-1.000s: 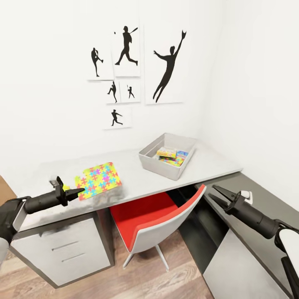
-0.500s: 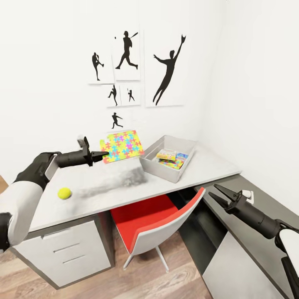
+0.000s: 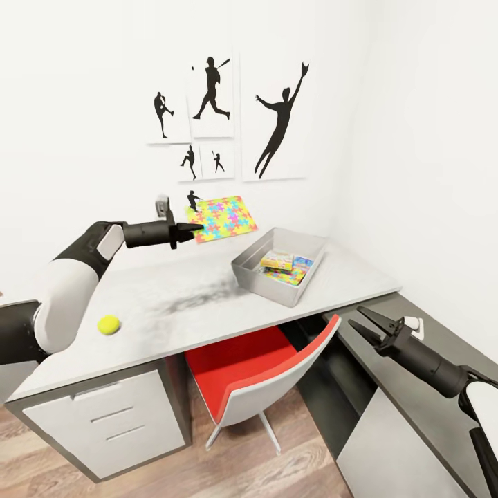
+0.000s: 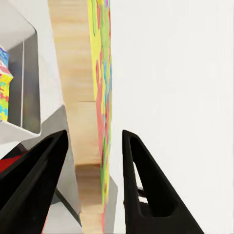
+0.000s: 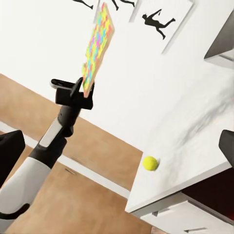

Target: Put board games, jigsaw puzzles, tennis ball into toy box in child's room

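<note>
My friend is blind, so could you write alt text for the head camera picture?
The robot's left gripper holds a colourful jigsaw puzzle in the air beside a grey toy box on a desk. A tennis ball lies nearer.

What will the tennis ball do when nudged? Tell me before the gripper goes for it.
The tennis ball is round and sits loose on the flat table, so it would probably roll. It lies near the front edge, so a push that way might drop it off. It looks small and likely light.

Long desk with pale grey top, dark side panel and white drawers, small yellow-green ball resting near its left front edge, light grey bin standing toward the right end, colourful boxes inside it
</note>
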Robot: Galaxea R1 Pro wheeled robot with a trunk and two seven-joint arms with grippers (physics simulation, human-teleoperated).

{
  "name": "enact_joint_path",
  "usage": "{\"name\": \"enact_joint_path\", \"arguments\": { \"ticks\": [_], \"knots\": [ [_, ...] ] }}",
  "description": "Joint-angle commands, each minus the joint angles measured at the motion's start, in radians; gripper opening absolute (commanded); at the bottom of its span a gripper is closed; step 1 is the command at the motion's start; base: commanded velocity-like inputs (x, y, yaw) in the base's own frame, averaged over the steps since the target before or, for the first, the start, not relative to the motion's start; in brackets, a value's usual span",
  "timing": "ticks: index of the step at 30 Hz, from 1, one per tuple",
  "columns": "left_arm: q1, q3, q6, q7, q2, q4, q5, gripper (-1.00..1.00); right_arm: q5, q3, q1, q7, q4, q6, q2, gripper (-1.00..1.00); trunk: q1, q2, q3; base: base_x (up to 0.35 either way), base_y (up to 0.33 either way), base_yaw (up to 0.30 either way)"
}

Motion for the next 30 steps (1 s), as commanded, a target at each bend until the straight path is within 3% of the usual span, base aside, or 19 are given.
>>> {"name": "enact_joint_path", "arguments": {
  "ticks": [1,6,14,21,30],
  "knots": [
    [-0.001,0.017,0.003,-0.004,0.001,0.001,-0.005,-1.0,0.002,-0.001,-0.001,0.003,0.001,0.005,0.0,1.0,0.0,-0.001,-0.001,0.0,0.0,0.0],
    [0.0,0.044,0.003,-0.01,0.007,0.001,-0.003,-1.0,0.001,-0.001,-0.001,0.003,0.007,0.005,0.001,1.0,0.0,-0.001,0.001,0.015,0.0,-0.046],
    [0.0,0.047,0.003,-0.012,0.01,0.001,-0.003,-1.0,0.001,-0.001,-0.001,0.002,0.009,0.004,0.001,1.0,0.0,-0.001,0.009,0.107,0.041,-0.189],
    [0.002,0.047,0.003,-0.012,0.013,0.001,-0.003,-1.0,0.002,-0.001,-0.001,0.002,0.01,0.004,0.001,1.0,0.0,-0.001,0.018,-0.07,0.089,-0.205],
    [0.003,0.047,0.003,-0.013,0.013,0.001,-0.003,-1.0,0.003,-0.002,-0.001,0.002,0.009,0.002,0.001,1.0,0.0,-0.001,0.019,-0.014,0.024,-0.038]
  ]
}}
